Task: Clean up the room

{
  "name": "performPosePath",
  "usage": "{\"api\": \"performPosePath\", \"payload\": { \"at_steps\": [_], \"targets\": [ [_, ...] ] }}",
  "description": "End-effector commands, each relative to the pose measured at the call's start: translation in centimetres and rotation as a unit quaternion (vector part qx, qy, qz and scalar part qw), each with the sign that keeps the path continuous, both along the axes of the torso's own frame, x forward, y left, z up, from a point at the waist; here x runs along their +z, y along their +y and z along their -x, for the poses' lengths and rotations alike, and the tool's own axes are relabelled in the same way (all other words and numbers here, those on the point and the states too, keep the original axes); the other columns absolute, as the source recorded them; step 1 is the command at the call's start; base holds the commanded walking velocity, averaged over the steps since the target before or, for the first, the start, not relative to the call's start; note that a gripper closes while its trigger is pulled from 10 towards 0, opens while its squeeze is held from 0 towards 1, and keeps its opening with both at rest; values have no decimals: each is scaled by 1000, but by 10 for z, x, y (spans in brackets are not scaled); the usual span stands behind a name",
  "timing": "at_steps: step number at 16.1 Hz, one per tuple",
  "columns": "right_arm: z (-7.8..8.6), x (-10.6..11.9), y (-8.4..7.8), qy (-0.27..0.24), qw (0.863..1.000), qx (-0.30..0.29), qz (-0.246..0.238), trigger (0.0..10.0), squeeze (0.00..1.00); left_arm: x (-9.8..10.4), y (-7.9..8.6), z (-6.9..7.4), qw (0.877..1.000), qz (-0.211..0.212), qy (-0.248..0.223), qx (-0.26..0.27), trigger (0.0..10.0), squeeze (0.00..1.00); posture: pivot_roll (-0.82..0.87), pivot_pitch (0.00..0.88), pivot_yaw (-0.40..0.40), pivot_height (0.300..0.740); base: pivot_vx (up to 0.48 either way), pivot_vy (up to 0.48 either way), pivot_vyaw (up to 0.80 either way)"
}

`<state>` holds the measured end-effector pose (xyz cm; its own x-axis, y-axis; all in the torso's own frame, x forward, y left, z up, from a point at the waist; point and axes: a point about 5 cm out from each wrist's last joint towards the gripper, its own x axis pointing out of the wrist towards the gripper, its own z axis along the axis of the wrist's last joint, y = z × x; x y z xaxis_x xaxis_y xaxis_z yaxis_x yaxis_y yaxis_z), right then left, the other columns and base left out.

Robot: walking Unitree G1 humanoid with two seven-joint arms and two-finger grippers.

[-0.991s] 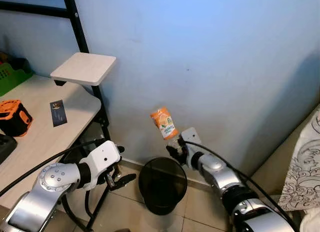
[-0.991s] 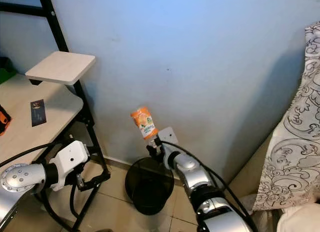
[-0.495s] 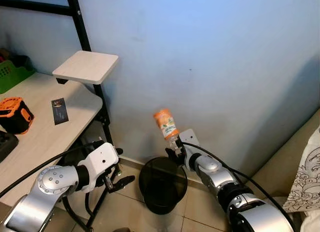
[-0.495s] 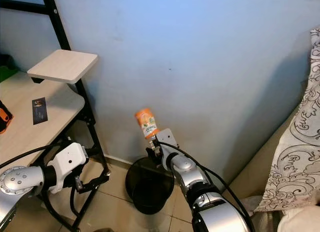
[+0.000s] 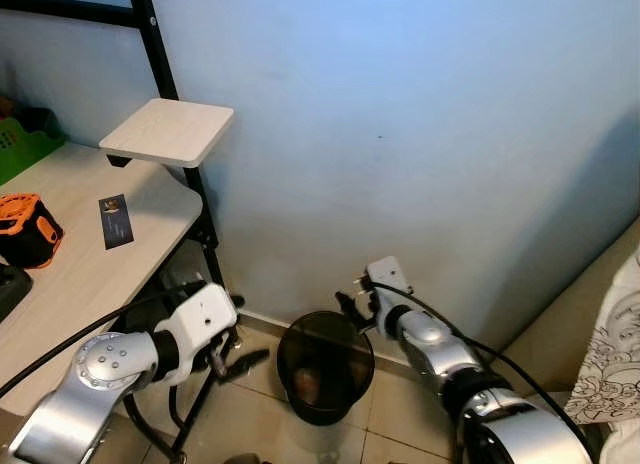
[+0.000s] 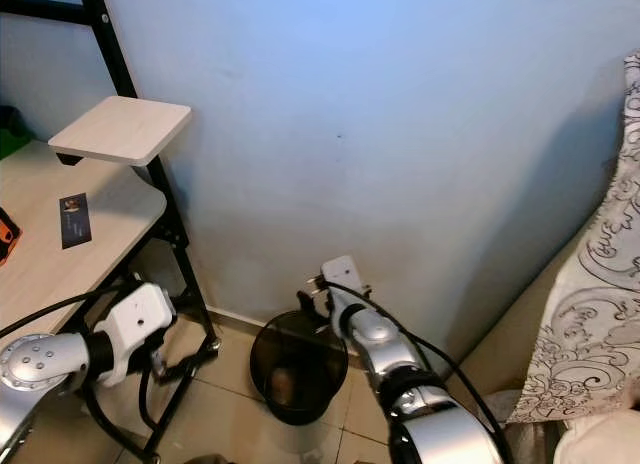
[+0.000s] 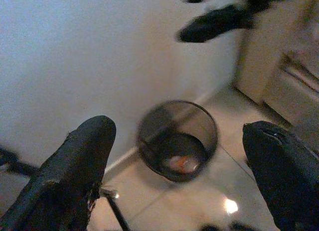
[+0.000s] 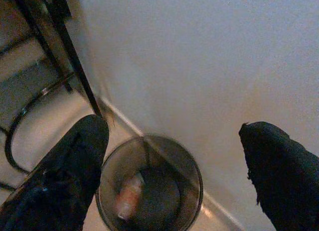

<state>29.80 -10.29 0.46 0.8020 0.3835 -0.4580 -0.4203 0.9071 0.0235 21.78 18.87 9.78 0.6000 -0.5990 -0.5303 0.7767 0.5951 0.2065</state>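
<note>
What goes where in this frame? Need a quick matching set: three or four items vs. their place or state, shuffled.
Items:
1. orange bottle
2. right gripper
3. small dark card
4. wire-mesh bin

Places/states:
A. flat on the desk
B. open, above the bin's rim
C. on the tiled floor by the wall
D. lying at the bottom of the bin

Pairs: 1-D, 2-B, 3-A, 4-C

Orange bottle (image 8: pixel 128 196) inside bin (image 8: pixel 192 173)

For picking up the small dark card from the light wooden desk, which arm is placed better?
Left, probably. The left gripper, open and empty, hangs beside the light wooden desk with the small dark card; the right gripper is above the black mesh bin.
</note>
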Motion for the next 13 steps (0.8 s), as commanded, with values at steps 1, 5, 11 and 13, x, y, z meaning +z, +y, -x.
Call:
{"api": "performPosePath", "payload": {
  "at_steps": [1,5,11,13],
  "targets": [
    [-4,6,-8,-22,1000,-13,-18,10000,1000,2,3,0,1000,-5,-10,22,10000,0,66,0,-4,740,0,0,0],
    [10,38,-63,-91,986,-92,-110,10000,1000,2,-4,-2,983,49,-58,164,10000,0,29,0,1,740,0,0,0],
    [57,78,-61,-114,962,-169,-179,10000,1000,8,-14,3,958,82,-83,263,10000,0,1,0,-9,740,0,0,-800],
    [61,81,-66,-106,959,-190,-180,10000,1000,9,-13,-1,960,69,-89,257,10000,0,-1,0,2,740,0,0,-800]
  ]
}}
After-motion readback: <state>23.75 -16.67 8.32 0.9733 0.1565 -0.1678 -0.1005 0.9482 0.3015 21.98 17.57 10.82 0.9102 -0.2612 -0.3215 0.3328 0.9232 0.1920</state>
